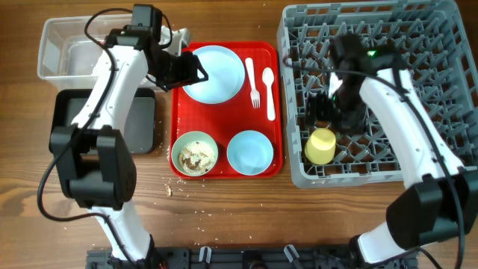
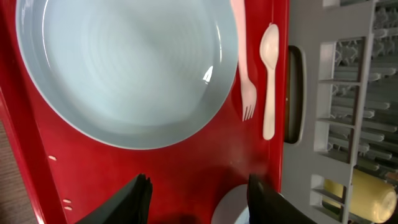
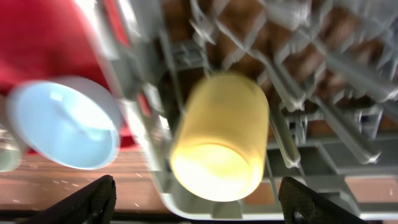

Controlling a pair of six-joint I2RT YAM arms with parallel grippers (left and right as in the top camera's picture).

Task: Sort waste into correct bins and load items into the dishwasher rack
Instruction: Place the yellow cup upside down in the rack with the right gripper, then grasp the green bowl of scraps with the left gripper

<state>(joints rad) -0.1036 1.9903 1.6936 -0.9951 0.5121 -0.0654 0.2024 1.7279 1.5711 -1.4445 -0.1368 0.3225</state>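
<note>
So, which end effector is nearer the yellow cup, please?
Right. The right end effector hangs over the cup in the rack; the left end effector is over the red tray.

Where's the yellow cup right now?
Overhead view: the yellow cup sits inside the dishwasher rack, in its near-left corner, just right of the empty blue bowl on the red tray.

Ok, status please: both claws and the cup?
Left claw open, empty, by plate. Right claw open over cup. Cup in rack, not gripped. Nothing in the way.
</note>
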